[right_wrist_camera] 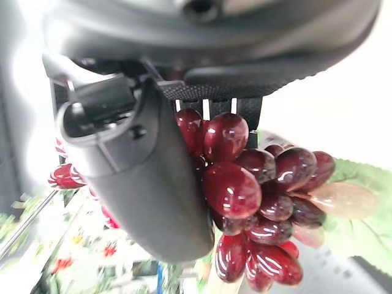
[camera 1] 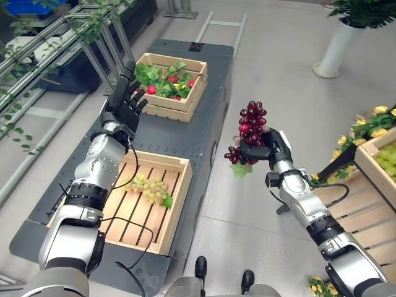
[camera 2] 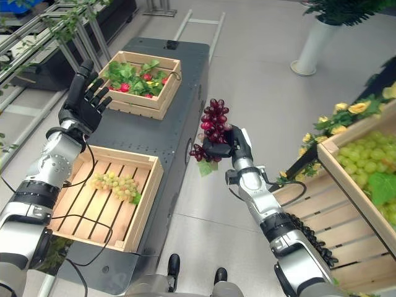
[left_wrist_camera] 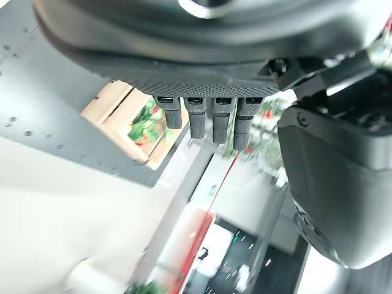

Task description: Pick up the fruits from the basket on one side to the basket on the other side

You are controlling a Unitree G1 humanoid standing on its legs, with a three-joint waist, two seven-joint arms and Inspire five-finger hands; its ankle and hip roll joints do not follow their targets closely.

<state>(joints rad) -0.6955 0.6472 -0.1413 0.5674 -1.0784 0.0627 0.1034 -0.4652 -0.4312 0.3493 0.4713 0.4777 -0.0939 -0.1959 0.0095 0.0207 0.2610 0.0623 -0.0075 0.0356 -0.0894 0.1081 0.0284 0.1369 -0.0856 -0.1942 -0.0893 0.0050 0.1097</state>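
Gripping red grape bunch (camera 1: 249, 133), right hand (camera 1: 267, 148) holds it in air over floor, beside dark platform (camera 1: 204, 111), fingers and thumb curled round it. Bunch's long axis near upright, top cluster up, lower grapes and green leaf (camera 1: 239, 169) hanging toward robot. Right wrist view adds thumb (right_wrist_camera: 147, 177) pressed against glossy grapes. Left hand (camera 1: 124, 102) raised, fingers straight and spread, holding nothing, above platform between near wooden crate (camera 1: 176, 192) holding green grapes (camera 1: 148, 187) and far crate (camera 1: 195, 93) of leafy red fruit. Right-side crate (camera 2: 346, 179) holds more green grapes.

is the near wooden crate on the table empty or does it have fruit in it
Not empty. The near crate holds one bunch of green grapes lying on its slats; the rest of its floor is bare.
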